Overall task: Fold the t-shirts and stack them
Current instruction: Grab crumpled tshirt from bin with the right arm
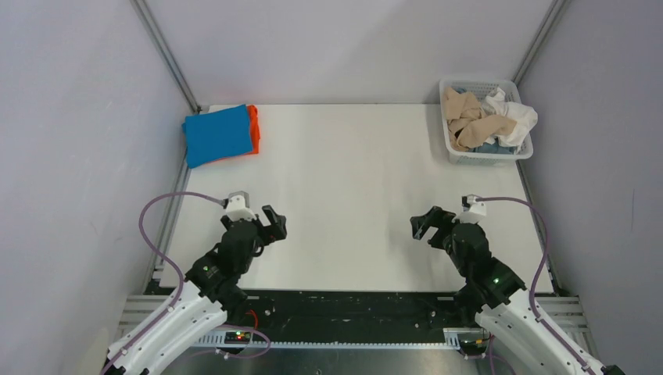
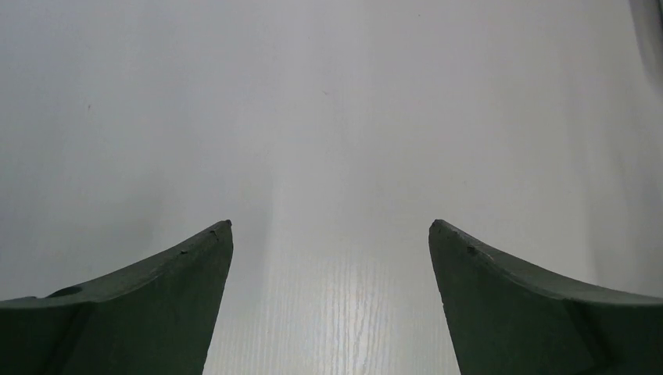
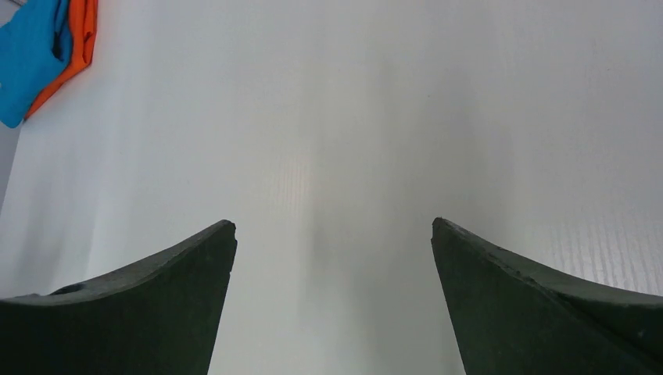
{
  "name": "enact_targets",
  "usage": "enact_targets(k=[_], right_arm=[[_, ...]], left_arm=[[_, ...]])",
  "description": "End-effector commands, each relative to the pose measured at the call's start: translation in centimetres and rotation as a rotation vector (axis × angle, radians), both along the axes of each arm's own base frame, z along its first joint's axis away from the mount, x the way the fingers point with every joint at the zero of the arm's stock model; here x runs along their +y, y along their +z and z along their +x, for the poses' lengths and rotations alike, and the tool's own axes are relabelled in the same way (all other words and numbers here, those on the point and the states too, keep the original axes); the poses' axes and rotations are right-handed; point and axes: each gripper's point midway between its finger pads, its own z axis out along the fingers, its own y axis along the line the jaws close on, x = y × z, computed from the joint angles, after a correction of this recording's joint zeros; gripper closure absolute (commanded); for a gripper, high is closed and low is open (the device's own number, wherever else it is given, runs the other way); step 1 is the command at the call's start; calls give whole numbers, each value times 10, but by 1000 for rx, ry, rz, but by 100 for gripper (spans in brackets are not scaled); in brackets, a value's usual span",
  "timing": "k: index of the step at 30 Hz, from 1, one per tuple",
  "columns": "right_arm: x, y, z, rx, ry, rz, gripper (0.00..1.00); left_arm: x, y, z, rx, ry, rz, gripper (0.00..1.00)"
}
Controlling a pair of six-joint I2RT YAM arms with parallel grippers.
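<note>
Across the table [image 1: 352,172] from the basket [image 1: 489,158], the blue tee [image 1: 217,134] lies folded atop the orange tee [image 1: 253,129], a stack begun. Inside the basket the beige tee [image 1: 469,117] and white tee [image 1: 512,113] wait crumpled. Left gripper [image 1: 274,223] and right gripper [image 1: 423,223] hover short of it, spread, empty.

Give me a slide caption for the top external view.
Left gripper and right gripper open; blue t-shirt stacked on orange t-shirt; beige t-shirt, white t-shirt crumpled in basket.

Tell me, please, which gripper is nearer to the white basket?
Right. The right gripper hovers on the same half of the table as the basket, toward the near edge; the left gripper hovers on the opposite half.
</note>
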Motion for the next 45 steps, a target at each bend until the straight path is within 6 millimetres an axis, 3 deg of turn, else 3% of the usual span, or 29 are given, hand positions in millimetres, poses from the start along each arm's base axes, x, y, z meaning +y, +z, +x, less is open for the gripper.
enact_targets(k=[1, 4, 9, 10, 11, 12, 13, 14, 16, 19, 20, 21, 22, 24, 27, 28, 29, 30, 31, 32, 33, 34, 35, 38, 39, 40, 41, 43, 45], right_arm=[[-1, 35, 13, -121, -20, 18, 0], [-2, 69, 25, -226, -32, -1, 0], [-44, 128, 50, -265, -239, -131, 0], [-56, 124, 62, -218, -286, -169, 0], [-53, 139, 67, -207, -251, -149, 0], [-71, 130, 82, -137, -307, -165, 0], [-67, 142, 87, -116, -260, -131, 0], [-88, 131, 101, -47, -319, -125, 0], [-103, 131, 122, 9, -321, -90, 0], [-149, 135, 158, 31, -432, -82, 0], [-155, 146, 169, 0, -440, -71, 0], [-166, 135, 180, 27, -457, -75, 0], [-170, 146, 190, -7, -458, -75, 0], [-180, 142, 210, 0, -466, -92, 0], [-190, 113, 241, 72, -467, -118, 2], [-193, 116, 250, 65, -473, -121, 3], [-195, 97, 260, 109, -468, -129, 5], [-196, 103, 270, 97, -464, -130, 6], [-198, 84, 279, 143, -458, -131, 8], [-199, 90, 287, 142, -457, -127, 9], [-200, 71, 296, 189, -455, -120, 12], [-198, 78, 304, 190, -445, -114, 13], [-198, 60, 312, 231, -438, -108, 17], [-190, 48, 332, 275, -407, -86, 26], [-188, 47, 334, 282, -397, -84, 38], [-185, 49, 339, 276, -388, -86, 50], [-184, 54, 341, 270, -386, -88, 76], [-179, 67, 341, 247, -377, -100, 98], [-170, 97, 336, 187, -350, -127, 100]], left_arm=[[1, 23, 7, -46, 28, -15, 2], [1, 25, 8, -45, 38, -24, 2], [0, 31, 10, -47, 46, -32, 2], [0, 30, 11, -46, 51, -31, 2], [2, 29, 12, -44, 60, -26, 2], [2, 29, 12, -43, 62, -27, 2], [2, 28, 12, -41, 65, -24, 2], [2, 27, 12, -39, 64, -22, 2], [1, 25, 11, -34, 59, -23, 2], [1, 23, 10, -34, 54, -27, 2], [1, 23, 10, -36, 54, -27, 2], [2, 24, 9, -41, 53, -28, 2], [3, 24, 9, -44, 56, -27, 2], [4, 24, 9, -54, 63, -33, 2], [7, 26, 8, -61, 67, -25, 2], [7, 26, 8, -65, 69, -23, 2], [8, 26, 8, -67, 69, -21, 2], [8, 27, 8, -71, 69, -23, 2], [8, 28, 8, -72, 67, -22, 2], [8, 28, 8, -72, 66, -21, 2], [8, 28, 8, -73, 67, -19, 2], [8, 28, 8, -74, 66, -20, 2], [8, 27, 7, -72, 63, -20, 2], [7, 27, 6, -73, 55, -27, 2], [7, 27, 6, -73, 53, -29, 2], [7, 28, 5, -76, 54, -35, 2], [7, 28, 5, -78, 53, -38, 2], [6, 33, 4, -90, 47, -55, 2], [4, 37, 3, -102, 35, -72, 2]])
